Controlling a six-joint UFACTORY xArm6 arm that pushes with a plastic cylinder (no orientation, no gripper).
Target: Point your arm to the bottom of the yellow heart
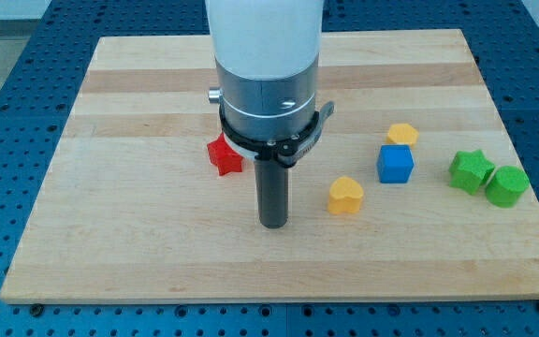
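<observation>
The yellow heart [345,195] lies on the wooden board [138,234], right of the middle. My tip [272,225] rests on the board to the heart's left and slightly below it, a short gap apart, not touching. The rod hangs from a wide grey and white arm body that hides part of the board behind it.
A red star [223,155] sits left of the rod, partly hidden by the arm. A blue cube [396,164] and a yellow hexagon [402,134] lie right of the heart. A green star [471,170] and a green cylinder [507,185] lie near the right edge.
</observation>
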